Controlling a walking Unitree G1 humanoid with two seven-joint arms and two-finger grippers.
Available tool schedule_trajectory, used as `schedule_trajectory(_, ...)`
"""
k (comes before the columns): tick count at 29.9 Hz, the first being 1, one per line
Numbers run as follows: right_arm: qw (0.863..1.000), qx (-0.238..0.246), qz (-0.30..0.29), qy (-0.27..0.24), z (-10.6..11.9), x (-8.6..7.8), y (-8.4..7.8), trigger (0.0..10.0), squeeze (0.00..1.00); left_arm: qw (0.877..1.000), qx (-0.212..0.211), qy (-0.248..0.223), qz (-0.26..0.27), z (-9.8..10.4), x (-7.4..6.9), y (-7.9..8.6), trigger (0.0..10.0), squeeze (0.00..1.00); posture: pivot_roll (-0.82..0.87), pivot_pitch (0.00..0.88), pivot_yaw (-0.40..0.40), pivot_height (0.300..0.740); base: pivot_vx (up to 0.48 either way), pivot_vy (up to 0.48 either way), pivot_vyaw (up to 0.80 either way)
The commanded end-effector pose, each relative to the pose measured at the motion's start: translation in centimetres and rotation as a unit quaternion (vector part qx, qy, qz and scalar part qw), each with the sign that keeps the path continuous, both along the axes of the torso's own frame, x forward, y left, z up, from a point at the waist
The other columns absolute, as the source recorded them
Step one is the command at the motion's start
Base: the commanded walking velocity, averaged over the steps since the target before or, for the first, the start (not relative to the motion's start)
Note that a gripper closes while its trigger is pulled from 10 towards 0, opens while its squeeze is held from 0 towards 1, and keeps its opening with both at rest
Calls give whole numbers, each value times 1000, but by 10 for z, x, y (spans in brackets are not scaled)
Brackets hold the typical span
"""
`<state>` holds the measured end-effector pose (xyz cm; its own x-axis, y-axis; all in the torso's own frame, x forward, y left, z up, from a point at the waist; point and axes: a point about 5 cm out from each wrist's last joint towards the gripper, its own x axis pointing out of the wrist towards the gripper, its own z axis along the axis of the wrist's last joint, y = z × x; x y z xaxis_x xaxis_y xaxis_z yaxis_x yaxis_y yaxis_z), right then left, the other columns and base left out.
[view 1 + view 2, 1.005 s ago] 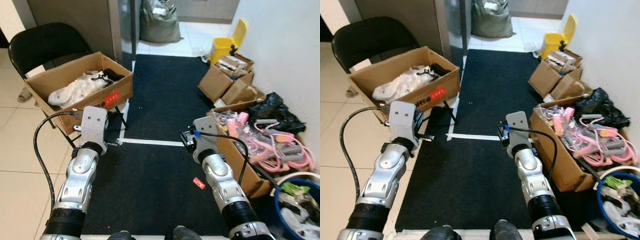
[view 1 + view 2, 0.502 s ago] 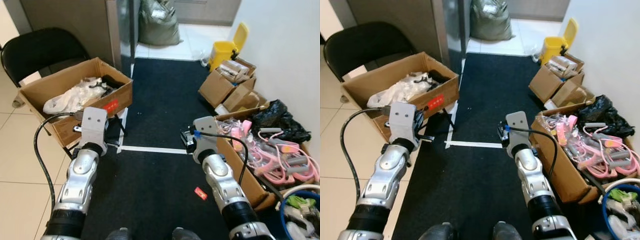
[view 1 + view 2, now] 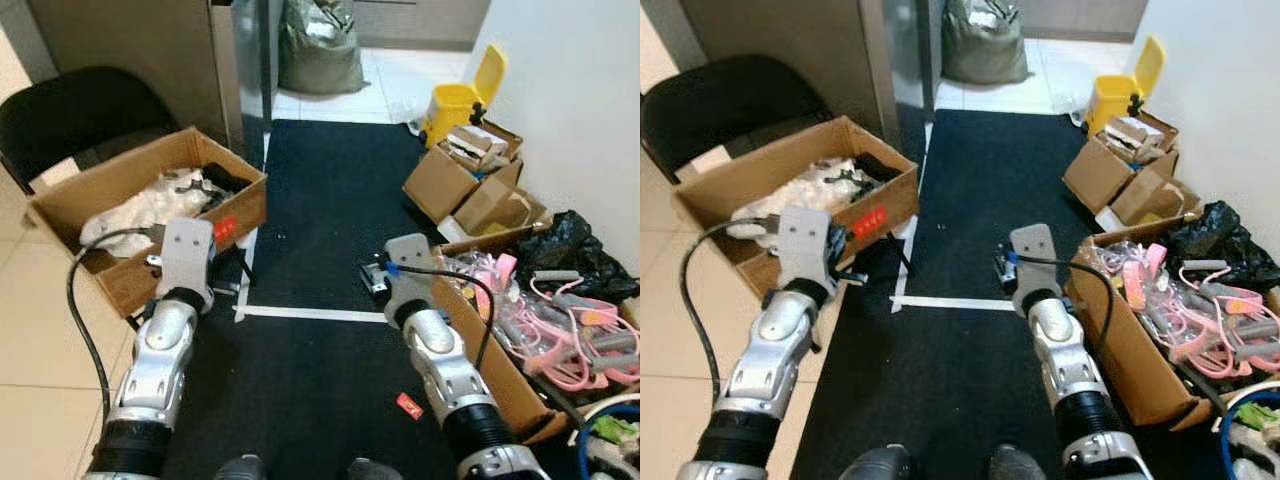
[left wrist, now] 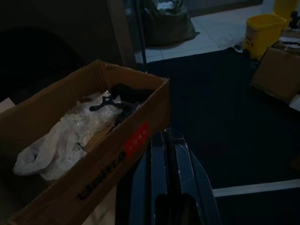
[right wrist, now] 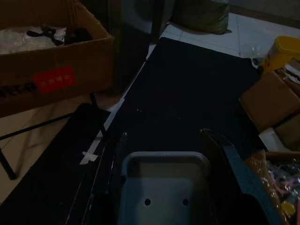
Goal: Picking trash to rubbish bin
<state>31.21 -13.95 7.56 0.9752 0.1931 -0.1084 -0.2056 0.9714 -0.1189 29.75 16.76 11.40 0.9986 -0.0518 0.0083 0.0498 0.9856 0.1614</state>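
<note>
Bin (image 3: 612,452) cut off, wrapper (image 3: 409,406) perhaps trash

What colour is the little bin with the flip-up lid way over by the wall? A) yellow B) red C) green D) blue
A: the small bin standing at the far end of the black mat, beside the cardboard boxes along the wall, is yellow, with its yellow lid tipped up.
</note>
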Motion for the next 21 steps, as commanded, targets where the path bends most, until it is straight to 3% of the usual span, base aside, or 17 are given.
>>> schedule_trajectory(1, 1000, -5, -6, 4, -2, -1, -4, 10000, 0, 1000, 1, 9, 0, -3, -1, 1, 10000, 0, 62, 44, -4, 740, 319, 0, 0)
schedule_trajectory(21, 1000, -13, -6, 4, -2, 1, -5, 10000, 0, 1000, 1, 7, 2, -3, -1, 1, 10000, 0, 63, 23, -12, 740, 320, 0, 0)
